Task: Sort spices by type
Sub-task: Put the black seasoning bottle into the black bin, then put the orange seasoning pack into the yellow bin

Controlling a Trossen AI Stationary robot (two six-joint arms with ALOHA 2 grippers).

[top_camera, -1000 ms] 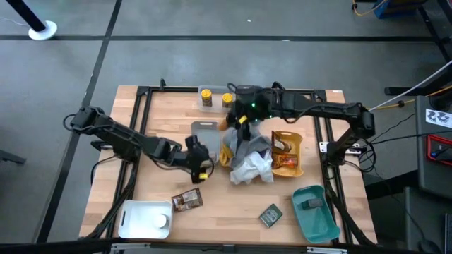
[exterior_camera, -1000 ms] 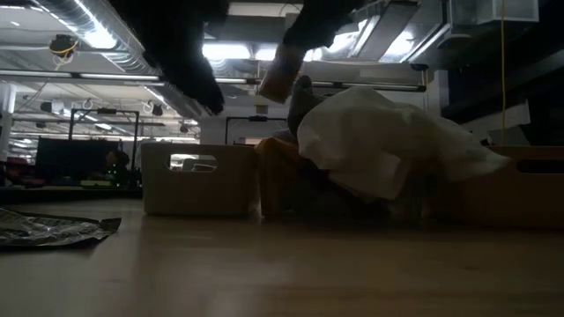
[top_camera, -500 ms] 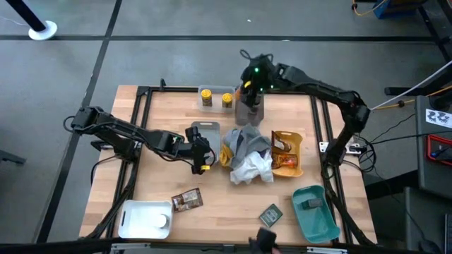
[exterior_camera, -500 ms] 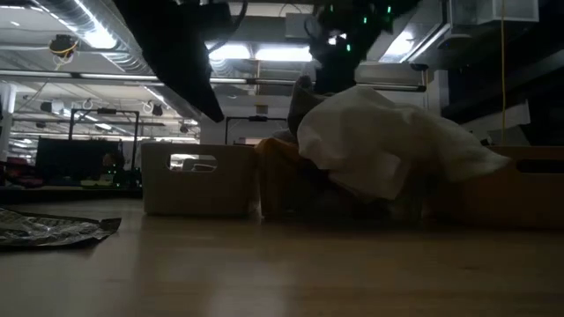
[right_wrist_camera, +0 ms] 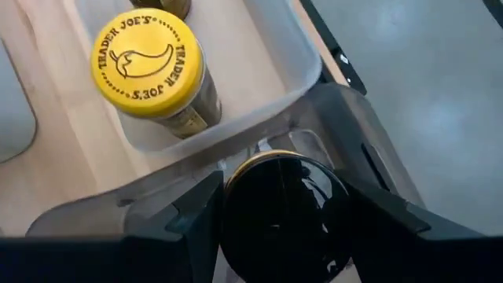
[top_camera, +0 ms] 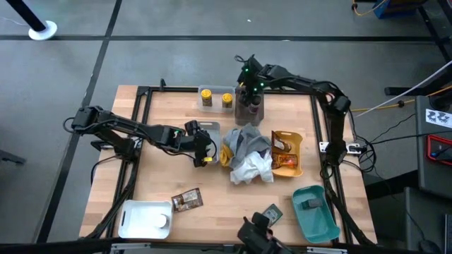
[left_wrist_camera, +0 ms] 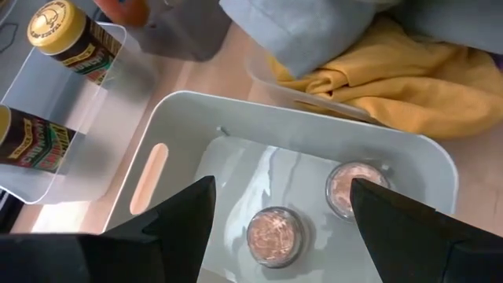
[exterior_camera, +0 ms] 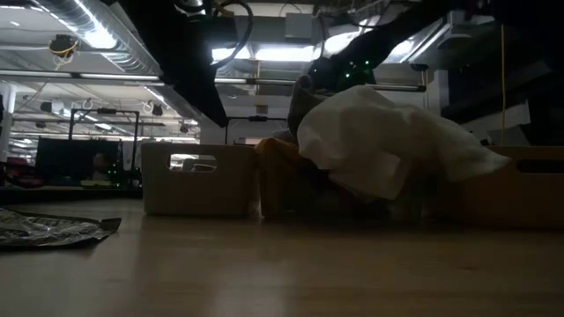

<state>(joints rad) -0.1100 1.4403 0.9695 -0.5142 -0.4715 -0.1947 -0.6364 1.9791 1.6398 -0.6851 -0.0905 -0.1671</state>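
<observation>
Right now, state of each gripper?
Left gripper: open, empty, above the grey tray holding two tiny round pots.
Right gripper: around a dark-lidded jar in the grey bin; grip cannot be told.

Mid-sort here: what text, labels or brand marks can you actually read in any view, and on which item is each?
"TRADER JOE'S", ringed round a chili emblem: on the yellow lid of the jar in the clear tray.
Embossed ring of letters on another yellow lid: too blurred to read.
Dark jar labels: unreadable.
Brown packet and flat tin: print too small.
</observation>
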